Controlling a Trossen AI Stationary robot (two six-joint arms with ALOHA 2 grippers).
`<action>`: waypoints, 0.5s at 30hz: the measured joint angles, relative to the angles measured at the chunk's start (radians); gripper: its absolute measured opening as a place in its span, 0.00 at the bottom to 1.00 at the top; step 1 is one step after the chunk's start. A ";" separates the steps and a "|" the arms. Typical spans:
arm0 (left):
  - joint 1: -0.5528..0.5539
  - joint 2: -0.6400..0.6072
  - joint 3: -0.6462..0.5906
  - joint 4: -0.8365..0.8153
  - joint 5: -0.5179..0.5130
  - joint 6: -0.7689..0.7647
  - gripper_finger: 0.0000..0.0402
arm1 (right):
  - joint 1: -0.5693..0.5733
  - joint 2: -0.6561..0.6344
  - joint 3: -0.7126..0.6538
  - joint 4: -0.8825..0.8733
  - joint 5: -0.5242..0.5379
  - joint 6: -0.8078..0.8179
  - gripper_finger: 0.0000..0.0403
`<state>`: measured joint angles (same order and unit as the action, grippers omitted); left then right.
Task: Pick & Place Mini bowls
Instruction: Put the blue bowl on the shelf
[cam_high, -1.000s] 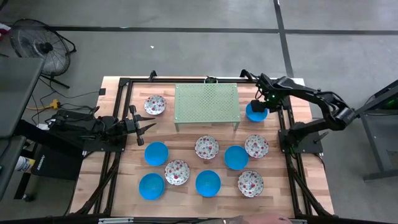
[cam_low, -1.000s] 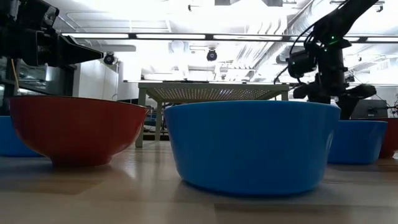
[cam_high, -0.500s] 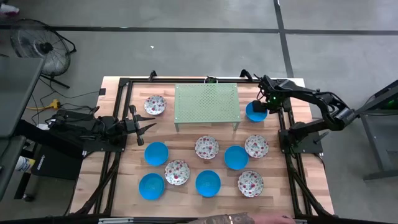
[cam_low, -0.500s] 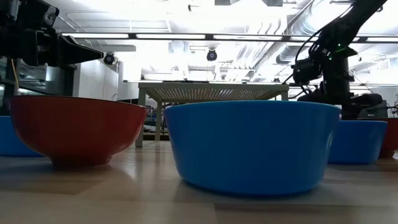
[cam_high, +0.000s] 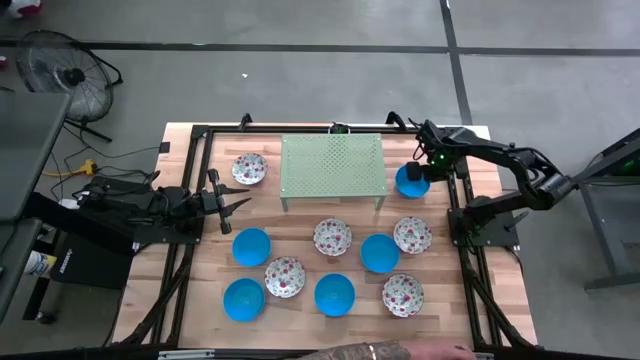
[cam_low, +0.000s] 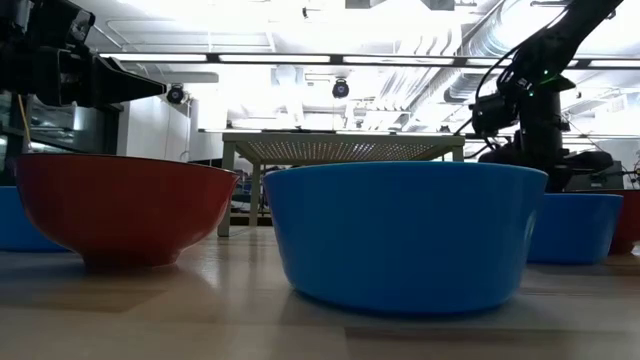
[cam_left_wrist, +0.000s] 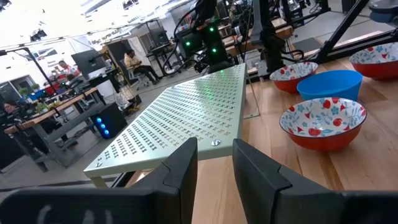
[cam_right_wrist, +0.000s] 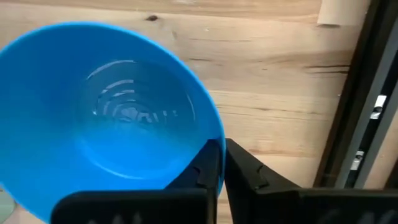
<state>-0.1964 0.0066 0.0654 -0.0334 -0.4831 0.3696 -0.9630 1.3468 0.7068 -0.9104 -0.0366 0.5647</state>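
Mini bowls lie spread over the wooden table (cam_high: 300, 310), and the one that matters to us now is the blue bowl (cam_high: 410, 181) just beside the right end of the green perforated stand (cam_high: 333, 166), near the table's far right corner. Our right gripper (cam_high: 428, 168) is down at that bowl's rim: in the right wrist view its two dark fingers (cam_right_wrist: 211, 163) are pinched together on the blue wall, one on the inside and one on the outside, with the bowl's hollow (cam_right_wrist: 112, 118) open before the camera and bare wood around it. The bowl sits on the table. On the near side of the stand we see the other bowls in loose rows: blue ones (cam_high: 251, 246) and white floral ones (cam_high: 332, 237) mixed together, most of them not touching. One more floral bowl (cam_high: 249, 169) sits alone just beside the stand's left end. Our left gripper (cam_high: 238, 203) hangs above the table to the left of the stand, near that lone floral bowl, its fingers (cam_left_wrist: 180, 171) a little apart and holding nothing; past them the left wrist view shows the stand's perforated top. At the near edge of the high view a person's forearm (cam_high: 385, 352) shows.
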 joint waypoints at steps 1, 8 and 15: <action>0.000 0.000 0.000 0.000 0.000 0.000 0.24 | 0.000 0.000 0.000 0.000 -0.001 -0.003 0.02; 0.000 0.000 0.000 0.000 0.000 0.000 0.24 | -0.010 0.000 0.053 -0.051 -0.022 -0.032 0.01; 0.000 0.000 0.000 0.000 0.000 0.000 0.24 | -0.026 0.000 0.169 -0.155 -0.027 -0.078 0.00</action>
<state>-0.1965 0.0063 0.0657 -0.0334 -0.4831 0.3696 -0.9892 1.3468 0.8753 -1.0659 -0.0635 0.4872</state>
